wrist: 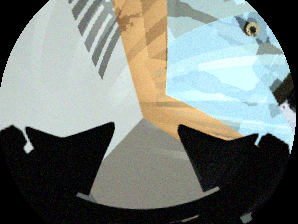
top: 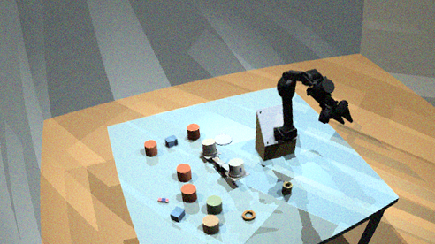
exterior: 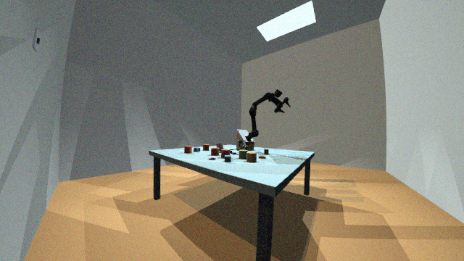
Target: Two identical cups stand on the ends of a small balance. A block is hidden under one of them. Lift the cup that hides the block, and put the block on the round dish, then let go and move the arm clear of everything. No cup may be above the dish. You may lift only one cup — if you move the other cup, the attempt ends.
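Observation:
Two pale cups stand on the balance [top: 219, 164]: the far cup [top: 209, 147] [exterior: 220, 146] on one end, the near cup [top: 236, 167] [exterior: 241, 145] on the other. A small dark mark shows on the near cup's side. I cannot tell which end is lower. The block is hidden from view. The white round dish [top: 223, 140] lies flat just beside the far cup, with no cup above it. My gripper [top: 347, 120] [exterior: 286, 109] [wrist: 147, 127] is open and empty, high beyond the table's right edge, far from cups and dish.
A box with a sloped white face [top: 269, 128] stands by the arm's base. Several red cylinders [top: 189, 193], blue blocks [top: 177, 214], a green cylinder [top: 214, 205] and a tan cylinder [top: 210, 225] stand left and front. An orange ring [top: 243, 216] and a dark tube [top: 287, 190] are nearer the front.

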Motion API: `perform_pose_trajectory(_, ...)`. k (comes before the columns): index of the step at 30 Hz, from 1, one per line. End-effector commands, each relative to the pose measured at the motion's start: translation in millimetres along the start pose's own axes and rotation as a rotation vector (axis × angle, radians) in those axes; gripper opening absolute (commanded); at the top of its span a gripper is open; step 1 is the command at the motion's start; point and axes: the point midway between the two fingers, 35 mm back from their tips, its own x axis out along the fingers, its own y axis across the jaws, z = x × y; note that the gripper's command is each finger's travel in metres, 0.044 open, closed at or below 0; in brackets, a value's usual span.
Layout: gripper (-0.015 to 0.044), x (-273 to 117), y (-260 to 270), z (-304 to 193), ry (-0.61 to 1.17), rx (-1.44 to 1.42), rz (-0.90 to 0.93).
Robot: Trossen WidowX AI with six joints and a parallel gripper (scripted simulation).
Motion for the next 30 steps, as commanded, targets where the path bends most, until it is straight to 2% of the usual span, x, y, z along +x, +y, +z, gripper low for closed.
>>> perform_pose_trajectory(1, 0.0426, 1.3, -0.4, 0.8, -0.004, -0.003, -0.003)
perform_pose_trajectory(2, 0.044, 5.1, -1.5, 3.1, -0.016, -0.014, -0.011)
perform_pose_trajectory(9, 0.044, 49.9, -19.0, 43.5, -0.166, -0.14, -0.128)
perform_pose_trajectory(17, 0.044, 82.9, -45.3, 111.4, -0.329, -0.267, -0.294)
perform_pose_trajectory(24, 0.044, 86.6, -76.2, 188.6, -0.452, -0.34, -0.466)
perform_pose_trajectory(30, 0.044, 62.6, -109.3, 258.1, -0.534, -0.364, -0.614)
